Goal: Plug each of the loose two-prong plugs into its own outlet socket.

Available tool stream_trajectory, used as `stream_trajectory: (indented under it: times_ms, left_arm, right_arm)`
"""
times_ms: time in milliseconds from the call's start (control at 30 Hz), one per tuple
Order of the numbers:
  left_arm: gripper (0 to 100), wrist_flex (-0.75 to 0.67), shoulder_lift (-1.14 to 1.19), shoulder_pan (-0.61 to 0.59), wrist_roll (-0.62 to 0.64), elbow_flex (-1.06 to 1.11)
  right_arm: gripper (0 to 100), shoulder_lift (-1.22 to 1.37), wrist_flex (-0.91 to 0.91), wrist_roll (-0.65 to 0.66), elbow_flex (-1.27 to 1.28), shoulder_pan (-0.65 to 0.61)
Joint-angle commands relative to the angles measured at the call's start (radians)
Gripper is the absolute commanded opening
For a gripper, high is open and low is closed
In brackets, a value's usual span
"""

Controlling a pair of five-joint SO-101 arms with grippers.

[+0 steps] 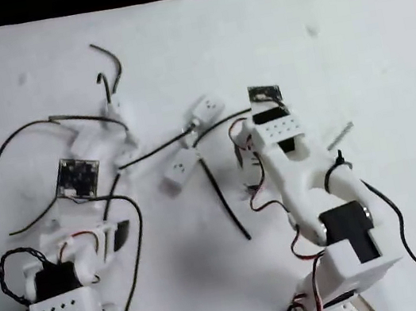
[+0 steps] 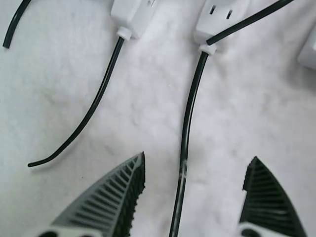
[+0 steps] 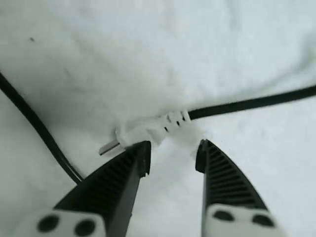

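The right end effector [image 3: 173, 154] sits open beside a plug [image 3: 143, 132] that looks light and stiff; grip its white body.

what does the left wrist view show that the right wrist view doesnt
Left wrist view: a white outlet socket with two slots, a second white cord end beside it, and a black cord passing through the open left gripper. Right wrist view: a white two-prong plug lying just ahead of the open right gripper. Both: white table, black cords.
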Motion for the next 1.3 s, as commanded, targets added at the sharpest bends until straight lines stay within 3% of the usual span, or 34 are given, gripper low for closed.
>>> stream_trajectory:
  times_ms: [0, 467, 767, 867, 1100, 1267]
  left_arm:
    - [32, -0.017, -0.015, -0.007, 0.003, -0.003]
    - [32, -0.015, -0.015, -0.007, 0.003, -0.003]
    - [32, -0.015, -0.015, -0.007, 0.003, -0.003]
    - [32, -0.015, -0.015, -0.007, 0.003, -0.003]
    - [32, -0.015, -0.015, -0.007, 0.003, -0.003]
    - [32, -0.015, -0.015, -0.007, 0.003, -0.003]
  right_arm:
    - [13.6, 0.002, -0.031, -0.029, -0.061, -0.03]
    - [13.8, -0.008, -0.021, -0.063, -0.074, -0.082]
    - [13.8, -0.007, 0.242, -0.075, -0.256, -0.015]
    - [13.9, 0.002, 0.265, -0.153, -0.292, 0.025]
    - [32.4, 0.039, 0.259, -0.196, -0.259, -0.008]
    - [34.8, 0.196, 0.228, -0.305, -0.295, -0.05]
